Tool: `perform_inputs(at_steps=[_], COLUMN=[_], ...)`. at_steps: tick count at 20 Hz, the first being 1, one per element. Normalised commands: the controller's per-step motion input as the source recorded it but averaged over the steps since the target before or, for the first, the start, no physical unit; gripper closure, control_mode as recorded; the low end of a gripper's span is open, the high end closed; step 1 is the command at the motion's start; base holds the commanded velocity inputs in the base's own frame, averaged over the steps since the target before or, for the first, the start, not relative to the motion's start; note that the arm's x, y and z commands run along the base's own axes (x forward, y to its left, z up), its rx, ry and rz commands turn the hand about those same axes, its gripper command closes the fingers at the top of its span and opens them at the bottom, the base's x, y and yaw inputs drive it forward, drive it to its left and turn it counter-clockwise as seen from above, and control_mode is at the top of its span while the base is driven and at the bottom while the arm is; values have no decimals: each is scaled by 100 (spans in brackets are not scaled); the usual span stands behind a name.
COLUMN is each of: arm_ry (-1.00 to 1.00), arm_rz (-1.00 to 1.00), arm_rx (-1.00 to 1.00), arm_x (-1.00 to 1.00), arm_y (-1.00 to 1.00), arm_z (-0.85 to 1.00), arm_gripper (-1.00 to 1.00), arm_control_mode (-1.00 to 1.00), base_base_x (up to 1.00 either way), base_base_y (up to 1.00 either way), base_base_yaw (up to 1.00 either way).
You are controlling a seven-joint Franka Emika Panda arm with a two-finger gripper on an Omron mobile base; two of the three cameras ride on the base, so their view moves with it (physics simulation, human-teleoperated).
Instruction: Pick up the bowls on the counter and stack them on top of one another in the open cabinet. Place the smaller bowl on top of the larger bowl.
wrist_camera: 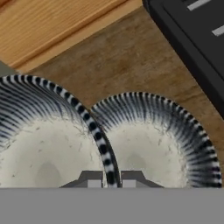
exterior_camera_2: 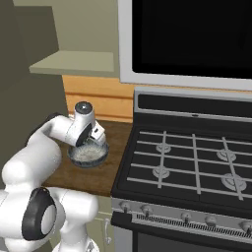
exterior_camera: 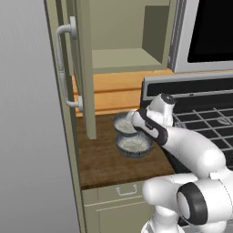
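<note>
Two round, shallow bowls with dark blue-grey ribbed outsides and pale speckled insides are in view: the larger sits on the dark brown wood-grain counter [exterior_camera: 102,164], the smaller is held above it by the gripper. They are close to each other, near the left edge of the black gas stove [exterior_camera_2: 197,162].

In the left base view the wider, larger bowl [exterior_camera: 134,144] is nearer the counter's front edge; the narrower, smaller bowl [exterior_camera: 124,124] is behind it, toward the lighter orange wooden wall panel [exterior_camera: 113,93], and partly covered by the white arm. In the right base view one bowl [exterior_camera_2: 88,153] shows under the hand.

In the hand view the smaller bowl [wrist_camera: 39,135] is at left and the larger bowl [wrist_camera: 153,140] at right. The smaller bowl's striped rim overlaps the larger one's edge.

The two-finger gripper [wrist_camera: 111,179] is low over the bowls. Two dark fingertips [wrist_camera: 92,178] show, one on each side of the smaller bowl's rim: one over its pale inside, the other on the larger bowl's side. The gap between them is narrow, only as wide as the rim. They hold it.

One tall beige-olive wall cabinet [exterior_camera: 123,59] stands open above the counter. Its single door [exterior_camera: 84,68], with one curved grey handle [exterior_camera: 63,68], is swung outward. One plain shelf is visible inside. A black-fronted appliance in a pale frame [exterior_camera_2: 189,42] hangs above the stove.
</note>
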Motion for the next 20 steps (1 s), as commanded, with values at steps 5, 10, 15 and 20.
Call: perform_inputs(at_steps=[5,10,15,20], arm_ry=[7,0,1,10], arm_rz=[-11,-1,0,0], arm_rx=[2,11,2,-7], arm_x=[-12,0,-15,-3], arm_y=[-68,-18,3,18], arm_z=[-37,-20,-10,-7], arm_gripper=[100,100,100,100], arm_control_mode=[-100,-100,-100,-100], base_base_x=[0,0,0,0], base_base_y=[0,0,0,0], base_base_yaw=[0,0,0,0])
